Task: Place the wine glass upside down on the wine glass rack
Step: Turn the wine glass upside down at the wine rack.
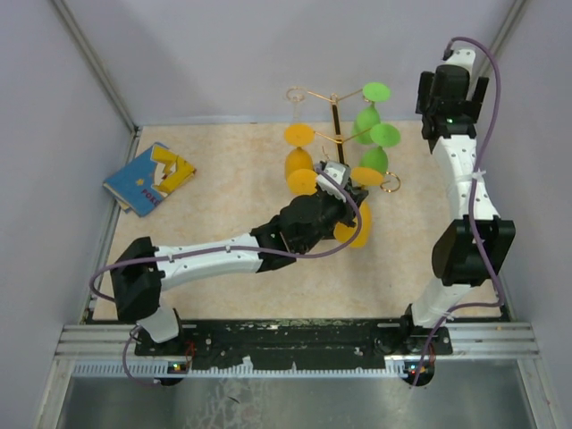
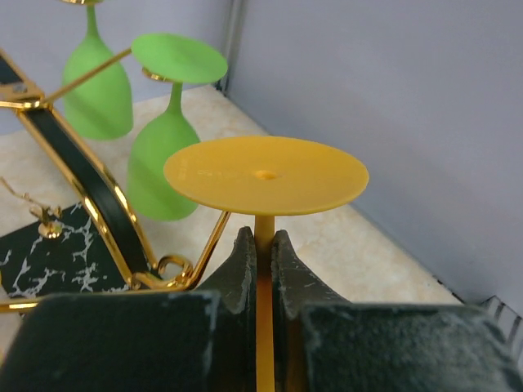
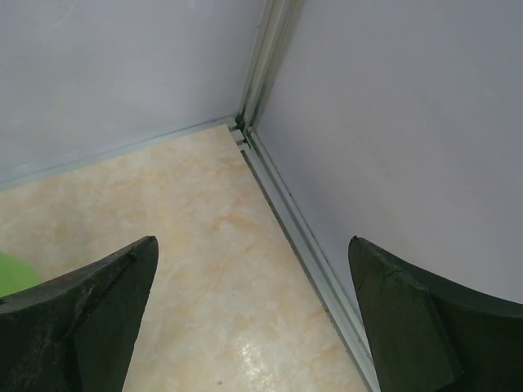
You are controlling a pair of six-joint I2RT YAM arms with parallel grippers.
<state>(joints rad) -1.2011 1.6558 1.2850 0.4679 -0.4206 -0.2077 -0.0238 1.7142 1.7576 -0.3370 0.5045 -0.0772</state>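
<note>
The worktop carries the wine glass rack at its middle, with orange glasses hung on its left side and green glasses on its right. My right arm stands well apart at the far right corner; my right pincer is spread wide with nothing in it, and only bare floor and wall show between its fingers. My left arm reaches in to the near side of the rack. My left pincer is closed tight on the thin stem of the orange wine glass, which is already inverted: the flat foot is up, just above my fingertips, and the bowl hangs below over the worktop. The glass sits just beside a gold arm of the rack, near its curled end, and I judge it is not yet hooked on. The risks look plain to me. The foot could catch on the curl or ride under the wire if I come in too low. The bowl could swing into the nearest green glass. The slim stem could twist in my grip. A push on the light wire stand might slide or tip it.
</note>
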